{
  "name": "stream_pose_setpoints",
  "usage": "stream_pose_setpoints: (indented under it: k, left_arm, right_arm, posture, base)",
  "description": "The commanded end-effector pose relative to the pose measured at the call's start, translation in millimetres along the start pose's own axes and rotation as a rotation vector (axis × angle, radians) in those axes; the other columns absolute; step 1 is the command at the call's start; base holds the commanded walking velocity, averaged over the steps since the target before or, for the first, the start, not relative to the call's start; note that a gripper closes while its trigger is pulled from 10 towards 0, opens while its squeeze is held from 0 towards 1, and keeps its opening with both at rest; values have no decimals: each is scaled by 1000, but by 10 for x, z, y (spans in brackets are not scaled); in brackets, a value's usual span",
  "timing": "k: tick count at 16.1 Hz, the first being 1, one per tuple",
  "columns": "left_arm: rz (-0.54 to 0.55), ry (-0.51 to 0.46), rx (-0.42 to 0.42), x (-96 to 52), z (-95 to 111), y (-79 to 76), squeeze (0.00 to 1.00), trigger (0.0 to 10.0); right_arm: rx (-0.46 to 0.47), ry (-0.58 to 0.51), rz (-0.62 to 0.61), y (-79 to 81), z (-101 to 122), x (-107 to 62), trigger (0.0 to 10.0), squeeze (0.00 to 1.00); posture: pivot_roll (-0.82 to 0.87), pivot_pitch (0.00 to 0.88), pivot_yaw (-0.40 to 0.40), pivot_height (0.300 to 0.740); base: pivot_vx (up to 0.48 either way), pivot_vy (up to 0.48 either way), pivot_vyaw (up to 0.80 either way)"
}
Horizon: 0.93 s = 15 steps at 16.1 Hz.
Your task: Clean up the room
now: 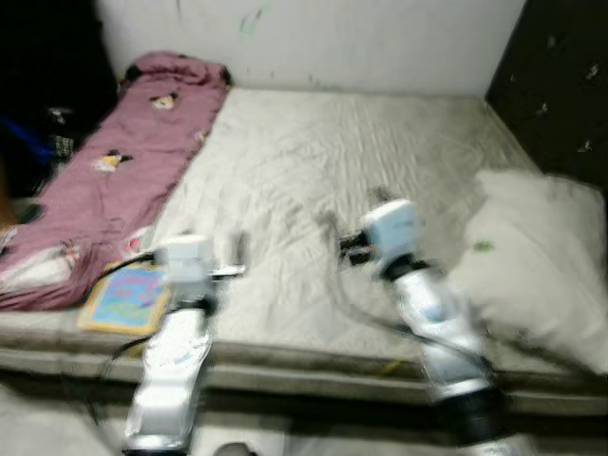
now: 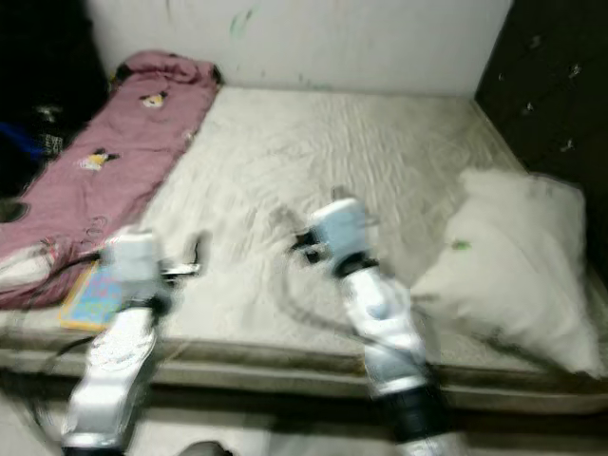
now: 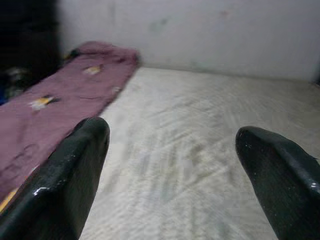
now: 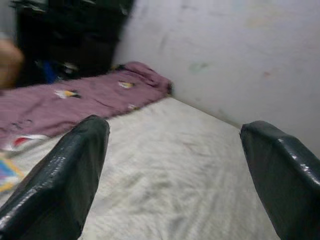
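Note:
A purple blanket (image 1: 123, 161) with small prints lies along the left side of the bare mattress (image 1: 332, 161). A colourful book (image 1: 125, 299) rests at the mattress's front left corner, next to the blanket. A white pillow (image 1: 541, 256) sits on the right side. My left gripper (image 3: 172, 135) is open and hovers over the front left of the mattress, near the book, holding nothing. My right gripper (image 4: 175, 132) is also open and empty, over the middle front of the mattress, left of the pillow. The eye views are blurred.
A white wall (image 1: 332, 38) runs behind the bed. Dark furniture with clutter (image 1: 43, 104) stands at the far left. A dark padded panel (image 1: 560, 85) borders the right side. The mattress's front edge (image 1: 313, 366) lies just before me.

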<state>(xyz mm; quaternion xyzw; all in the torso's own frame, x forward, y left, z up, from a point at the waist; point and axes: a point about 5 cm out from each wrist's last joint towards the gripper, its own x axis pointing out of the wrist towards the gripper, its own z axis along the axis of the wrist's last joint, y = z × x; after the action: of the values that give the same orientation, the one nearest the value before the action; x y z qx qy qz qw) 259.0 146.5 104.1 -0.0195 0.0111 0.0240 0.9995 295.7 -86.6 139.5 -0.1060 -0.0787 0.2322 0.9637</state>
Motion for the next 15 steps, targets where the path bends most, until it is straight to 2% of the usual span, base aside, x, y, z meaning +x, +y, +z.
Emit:
stream_pose_setpoints:
  k: [1, 6, 10, 15]
  left_arm:
    - [-17, 5, -12, 1, 9, -85, 0, 10000]
    - [-30, 3, -5, -11, 14, -99, 0, 10000]
    - [-44, 5, -19, -19, 13, -118, 0, 10000]
    - [-44, 12, -27, -29, 4, -132, 0, 10000]
  right_arm:
    - [-17, 7, -19, -84, -21, -50, 10000, 0]
    - [-27, 10, -13, -77, -29, -56, 10000, 0]
    - [-25, 14, -10, -70, -33, -70, 10000, 0]
    - [-31, 18, -8, -90, -35, -67, 10000, 0]
  posture:
    - [56, 0, -35, 740]
    - [56, 0, -35, 740]
    - [54, 0, -38, 740]
    - [49, 0, -40, 740]
  base:
    - [0, 0, 0]
    - [0, 0, 0]
    - [0, 0, 698]
    - [0, 0, 0]
